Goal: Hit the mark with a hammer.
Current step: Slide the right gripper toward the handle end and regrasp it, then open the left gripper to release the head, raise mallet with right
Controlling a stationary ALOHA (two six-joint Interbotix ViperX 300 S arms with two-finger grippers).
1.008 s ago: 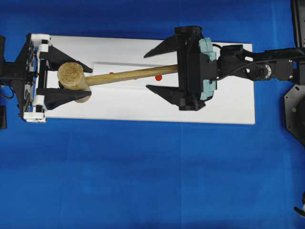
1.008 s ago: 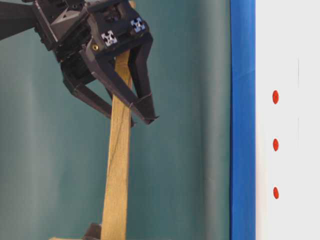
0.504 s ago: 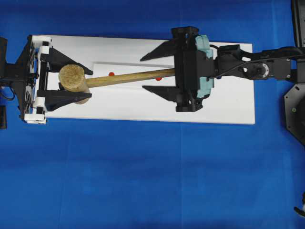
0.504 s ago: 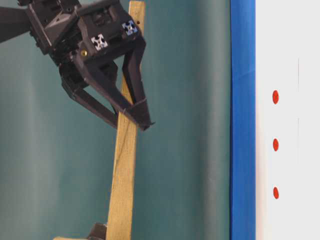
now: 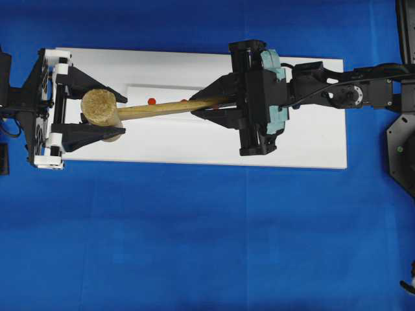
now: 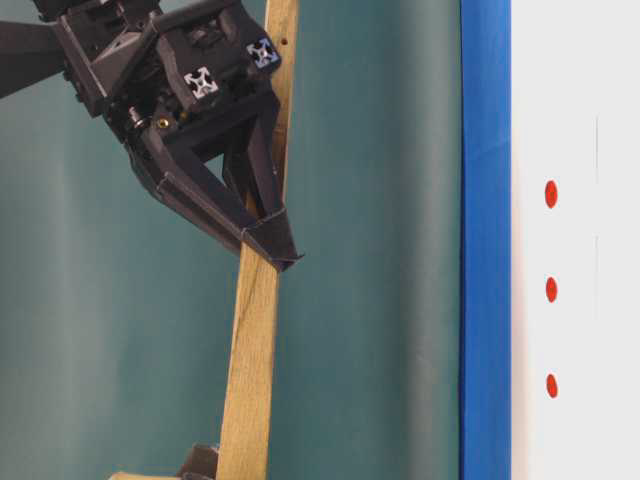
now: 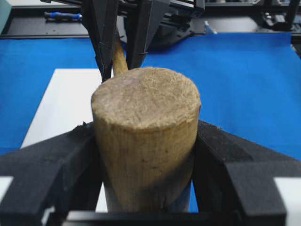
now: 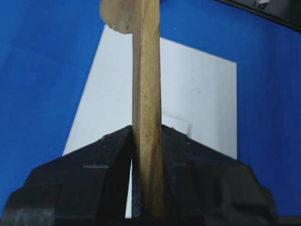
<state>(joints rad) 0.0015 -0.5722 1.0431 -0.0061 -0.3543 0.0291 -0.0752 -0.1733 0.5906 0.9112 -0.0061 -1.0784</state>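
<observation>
Hammer (image 5: pixel 130 110) sits lifted above the white board (image 5: pixel 311 146) on the blue surface (image 5: pixel 194 246), gripped at both ends. The left gripper (image 7: pixel 146 155) has its jaws pinching the thick head, and the right gripper (image 8: pixel 148 150) has its jaws pressed onto the flat handle. Both arms reach in level from opposite ends, the right wrist rolled. Pickup and handover look nearly done; the left must let go, then the swing onto a red mark (image 6: pixel 551 194) remains.

One hammer (image 5: pixel 130 110), one white board (image 5: pixel 311 139), two grippers, three red marks (image 6: pixel 551 290).
</observation>
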